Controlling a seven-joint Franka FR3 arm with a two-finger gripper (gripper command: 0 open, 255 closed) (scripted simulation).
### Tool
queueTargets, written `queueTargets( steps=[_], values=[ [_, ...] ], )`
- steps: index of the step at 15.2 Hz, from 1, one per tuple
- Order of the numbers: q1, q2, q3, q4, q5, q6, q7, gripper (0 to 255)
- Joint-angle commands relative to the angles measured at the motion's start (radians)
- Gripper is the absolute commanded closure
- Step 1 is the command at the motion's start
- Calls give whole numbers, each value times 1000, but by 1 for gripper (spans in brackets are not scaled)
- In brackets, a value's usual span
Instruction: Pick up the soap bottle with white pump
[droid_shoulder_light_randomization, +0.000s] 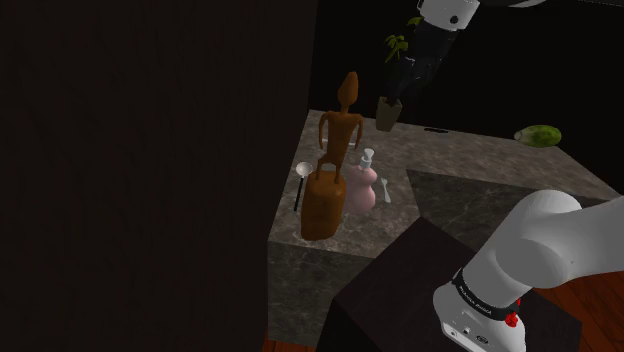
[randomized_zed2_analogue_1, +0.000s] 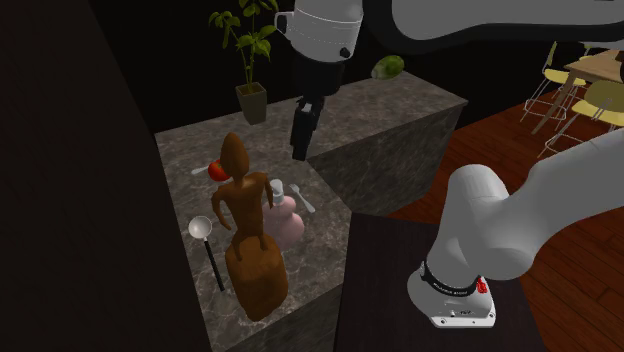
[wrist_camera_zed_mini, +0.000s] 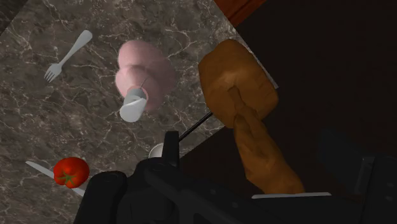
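One pink soap bottle (wrist_camera_zed_mini: 145, 73), one brown figurine (wrist_camera_zed_mini: 238, 83), one fork (wrist_camera_zed_mini: 67, 56), claw (randomized_zed2_analogue_1: 299, 152) state unclear

No legible text anywhere; faint unreadable lettering on the arm's black band (droid_shoulder_light_randomization: 481, 293)

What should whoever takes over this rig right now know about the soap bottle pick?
Hand: hangs in the air above the counter, apart from the bottle and holding nothing.
Bottle: pink with a white pump, upright on the counter, close beside the tall brown statue. A fork lies on its other side.
Done: no grasp yet.
Left: come down over the pump, grip the bottle and lift it. The statue probably leaves little room on that side.
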Motion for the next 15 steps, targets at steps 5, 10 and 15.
queueTargets(
  steps=[5, 10, 15],
  values=[
    [-14, 63, -24, -64, -32, 107, -39, 0],
    [-35, 168, -55, -119, -73, 244, -83, 0],
    [-58, 301, -85, -143, -115, 381, -122, 0]
  ],
)
